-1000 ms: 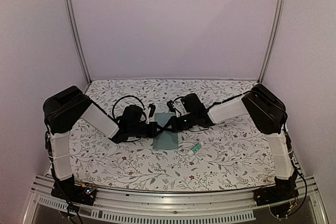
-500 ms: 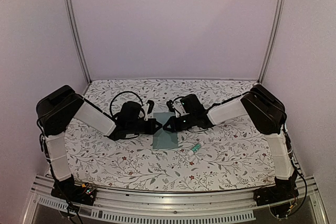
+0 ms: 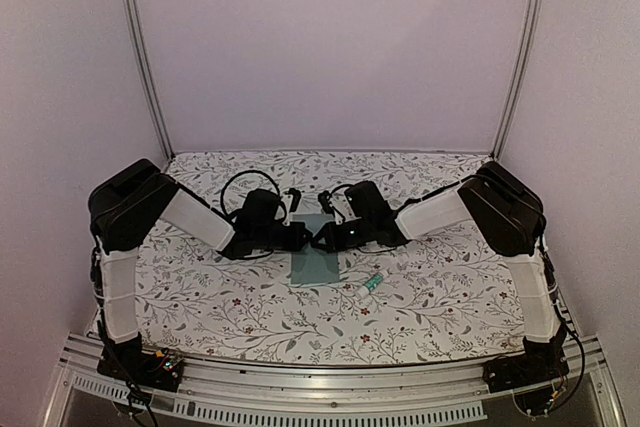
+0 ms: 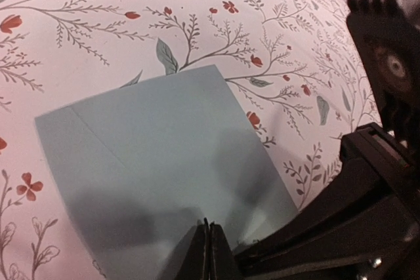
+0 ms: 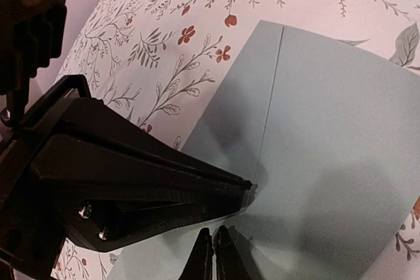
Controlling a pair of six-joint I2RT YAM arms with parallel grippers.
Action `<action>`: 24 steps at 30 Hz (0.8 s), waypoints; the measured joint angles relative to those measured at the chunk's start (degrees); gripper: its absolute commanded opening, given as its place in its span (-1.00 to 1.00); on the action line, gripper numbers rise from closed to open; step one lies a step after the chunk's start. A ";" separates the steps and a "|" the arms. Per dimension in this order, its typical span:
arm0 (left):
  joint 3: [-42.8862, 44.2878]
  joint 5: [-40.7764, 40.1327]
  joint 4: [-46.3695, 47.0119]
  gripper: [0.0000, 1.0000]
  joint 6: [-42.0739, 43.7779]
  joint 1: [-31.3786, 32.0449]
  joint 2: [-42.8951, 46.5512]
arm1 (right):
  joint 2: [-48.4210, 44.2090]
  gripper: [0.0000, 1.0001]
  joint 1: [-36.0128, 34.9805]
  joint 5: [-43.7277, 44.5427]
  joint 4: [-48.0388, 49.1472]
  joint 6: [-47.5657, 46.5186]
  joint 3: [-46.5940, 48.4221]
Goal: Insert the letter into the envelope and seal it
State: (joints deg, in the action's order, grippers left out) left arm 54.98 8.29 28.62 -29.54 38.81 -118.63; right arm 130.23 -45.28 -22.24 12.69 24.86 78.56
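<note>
The pale teal envelope (image 3: 315, 265) lies flat on the floral table with its flap folded down. It fills the left wrist view (image 4: 164, 149) and the right wrist view (image 5: 328, 129), and a fold line shows near one end. My left gripper (image 3: 304, 237) (image 4: 209, 229) is shut, with its tips down on the envelope's far part. My right gripper (image 3: 319, 239) (image 5: 214, 235) is also shut, with its tips on the envelope right beside the left one. The tan letter is not in view.
A small white-and-green glue stick (image 3: 371, 283) lies on the table just right of the envelope's near end. The floral tablecloth (image 3: 230, 307) is walled in on three sides. Both arms meet over the middle of the table.
The left arm has shifted, and its gripper has moved slightly toward the far side of the table. The right arm and the envelope have barely moved.
</note>
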 measured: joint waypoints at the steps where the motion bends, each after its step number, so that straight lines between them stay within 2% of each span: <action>1: 0.55 -0.28 -0.24 -1.00 0.22 -0.02 -0.31 | 0.00 -0.90 0.00 0.02 0.22 0.00 -0.11; 24: 3.32 -10.47 -1.46 -1.00 3.43 0.39 -1.95 | -0.22 -0.90 -0.04 0.76 1.31 -0.07 -1.01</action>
State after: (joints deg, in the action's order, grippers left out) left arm 58.30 -2.17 27.16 -26.11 39.20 -120.57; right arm 130.02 -45.32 -21.47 14.00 24.80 77.56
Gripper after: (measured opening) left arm 0.003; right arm 0.051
